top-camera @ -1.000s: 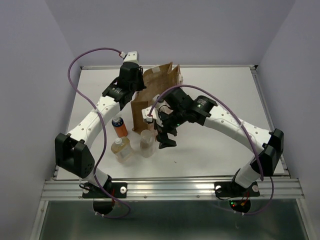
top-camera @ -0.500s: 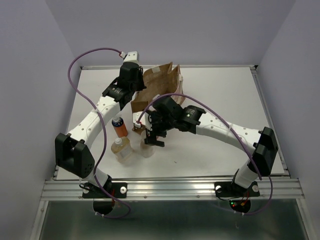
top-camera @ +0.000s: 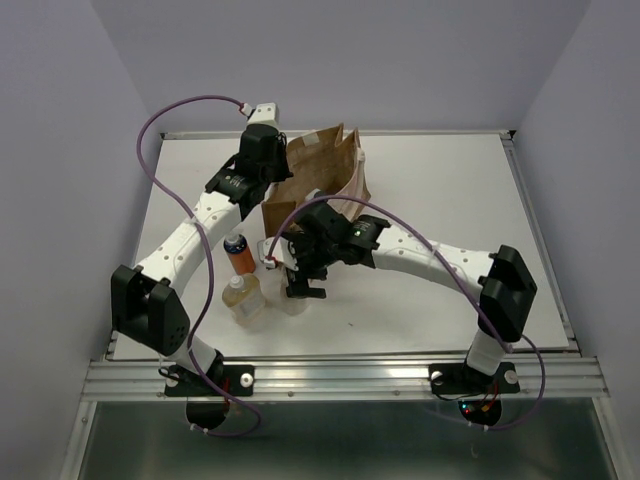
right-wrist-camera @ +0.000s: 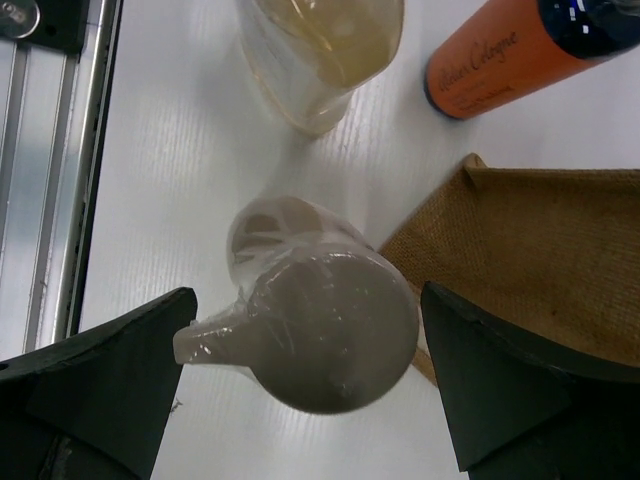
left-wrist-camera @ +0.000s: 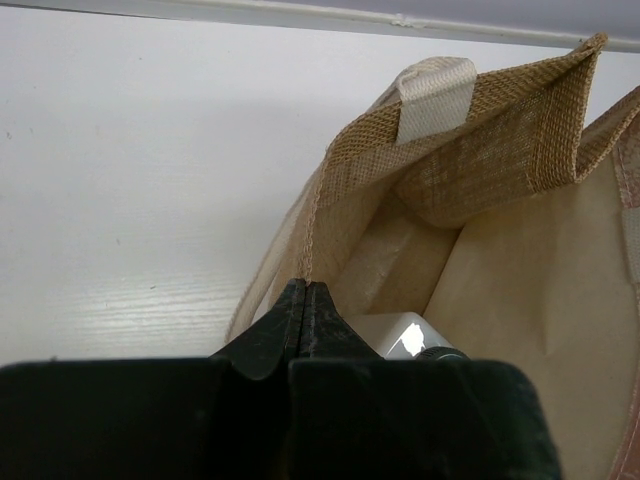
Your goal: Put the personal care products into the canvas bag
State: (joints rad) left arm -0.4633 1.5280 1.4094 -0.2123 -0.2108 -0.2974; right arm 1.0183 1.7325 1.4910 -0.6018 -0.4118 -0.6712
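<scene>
Right gripper (top-camera: 303,282) shifted leftward since earlier frame; jaws spread wide, beige bottle (right-wrist-camera: 330,335) straddled, untouched. Amber bottle (top-camera: 243,298) and orange bottle (top-camera: 240,255) seen just beside it on worktop (top-camera: 430,200). Farther back, canvas bag (left-wrist-camera: 450,170) rim pinched by left gripper (left-wrist-camera: 308,300), jaws clenched.

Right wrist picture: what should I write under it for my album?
Open right gripper above the beige bottle, canvas bag corner beside it, amber bottle and orange bottle beyond.
</scene>
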